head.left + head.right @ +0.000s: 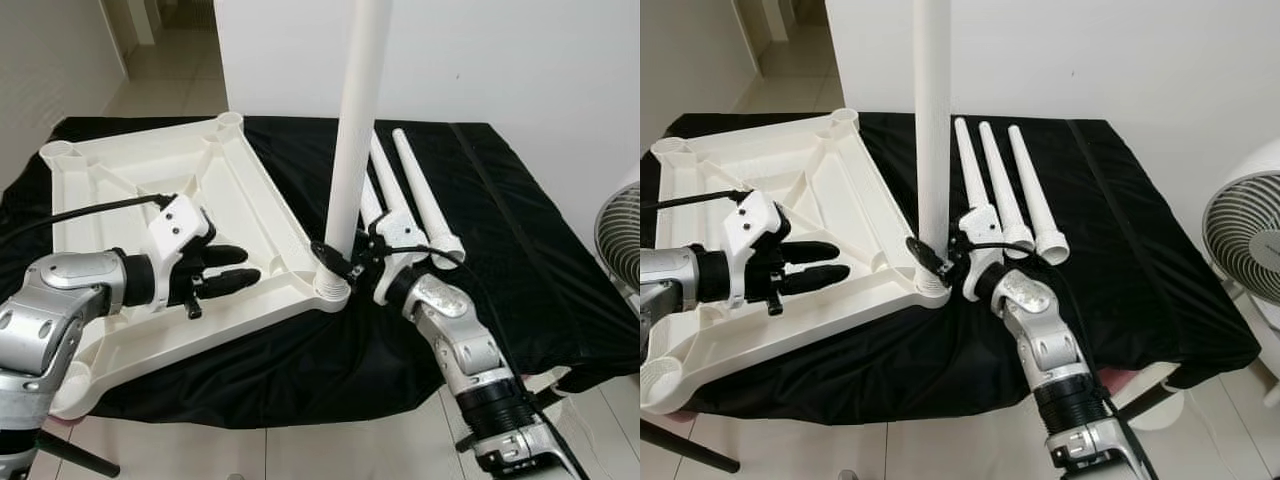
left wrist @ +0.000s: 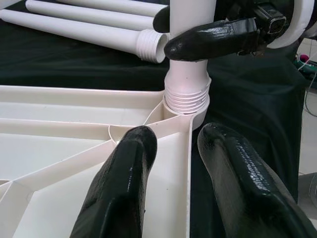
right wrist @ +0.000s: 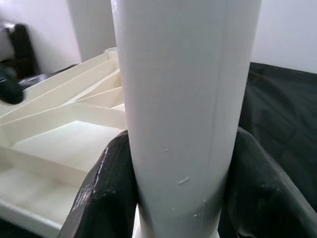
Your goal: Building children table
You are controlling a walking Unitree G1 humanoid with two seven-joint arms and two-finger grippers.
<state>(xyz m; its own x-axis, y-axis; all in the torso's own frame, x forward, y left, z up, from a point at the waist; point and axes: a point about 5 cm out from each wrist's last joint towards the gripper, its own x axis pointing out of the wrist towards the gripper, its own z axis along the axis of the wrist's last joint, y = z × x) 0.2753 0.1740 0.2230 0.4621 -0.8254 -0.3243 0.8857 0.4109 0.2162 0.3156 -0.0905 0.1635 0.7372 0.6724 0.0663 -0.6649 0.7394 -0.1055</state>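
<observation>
The upturned tabletop (image 1: pixel 180 215) lies underside-up on the black-draped desk (image 1: pixel 520 250), the left end effector (image 1: pixel 222 270) hovering above it with fingers slightly spread. At its near corner socket the first leg (image 1: pixel 355 130) stands upright, long axis vertical, pinched low by the right end effector (image 1: pixel 345 262). To the right, three spare legs (image 1: pixel 1015 205) lie flat pointing away, so I judge most of the build remains.

White tabletop (image 1: pixel 150 190) and white legs (image 1: pixel 425 205) lie on plain black cloth (image 1: pixel 520 260).

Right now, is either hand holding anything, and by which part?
Right hand grips the upright leg near its bottom, just above the threaded end in the tabletop corner socket. Left hand holds nothing.
</observation>
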